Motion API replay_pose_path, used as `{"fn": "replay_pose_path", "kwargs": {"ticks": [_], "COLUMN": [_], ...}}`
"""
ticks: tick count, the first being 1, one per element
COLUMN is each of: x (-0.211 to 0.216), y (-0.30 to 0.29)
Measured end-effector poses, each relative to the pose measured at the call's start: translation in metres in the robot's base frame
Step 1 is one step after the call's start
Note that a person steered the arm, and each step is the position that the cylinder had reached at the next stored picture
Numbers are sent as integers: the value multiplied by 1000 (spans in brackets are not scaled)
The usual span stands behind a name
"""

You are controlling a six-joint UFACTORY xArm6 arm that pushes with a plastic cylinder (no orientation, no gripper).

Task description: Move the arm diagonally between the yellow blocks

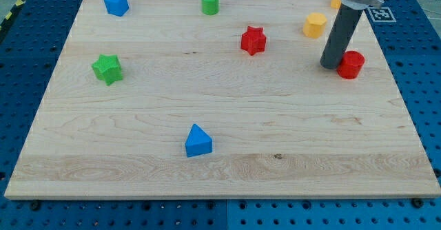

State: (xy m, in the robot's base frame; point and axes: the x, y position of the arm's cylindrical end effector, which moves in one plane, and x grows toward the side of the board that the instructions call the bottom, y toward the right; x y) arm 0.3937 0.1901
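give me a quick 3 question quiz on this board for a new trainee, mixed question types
1. True or false: my tip stands just to the view's left of the red cylinder.
2. Multiple choice: which block lies nearest the view's bottom edge of the board?
A. green star
B. blue triangular block
C. red star
3. Fill in: the yellow block in full view lies to the view's ____ of the rod.

Key
1. True; whether they touch cannot be told.
2. B
3. left; a second yellow block is mostly hidden behind the rod near the view's top.
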Motion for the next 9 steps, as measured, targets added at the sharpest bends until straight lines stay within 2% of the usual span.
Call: {"fn": "replay_pose_path", "kwargs": {"ticks": [2, 3, 9], "x": [2, -30, -104], "y": [16, 7, 38]}}
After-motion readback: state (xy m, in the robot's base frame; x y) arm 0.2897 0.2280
